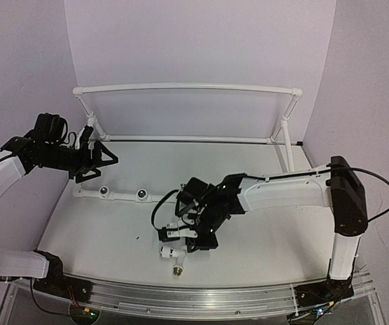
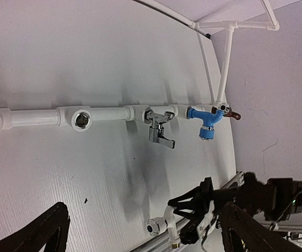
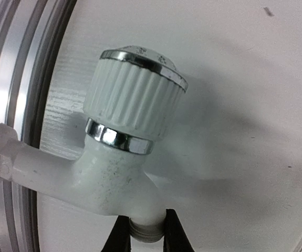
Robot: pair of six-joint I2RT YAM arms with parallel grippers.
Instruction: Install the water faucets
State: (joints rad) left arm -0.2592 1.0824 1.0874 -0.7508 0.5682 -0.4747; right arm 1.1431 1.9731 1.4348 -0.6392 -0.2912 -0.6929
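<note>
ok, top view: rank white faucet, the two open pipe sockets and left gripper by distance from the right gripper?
1. White faucet, clamped in the right gripper, near edge.
2. Inner open socket, mid-table on the pipe.
3. Outer open socket, further left along the pipe.
4. Left gripper, open, far left.

Front-left counter [image 1: 93, 237] open for a pass. Right arm [image 1: 282, 189] lies across mid, covering pipe row's [image 1: 120, 195] right half. Two sockets [image 2: 81, 119] on its left reachable from above; chrome tap [image 2: 159, 131] & blue tap [image 2: 206, 123] fill the next ones. Back rail [image 1: 187, 87] bounds rear.
</note>
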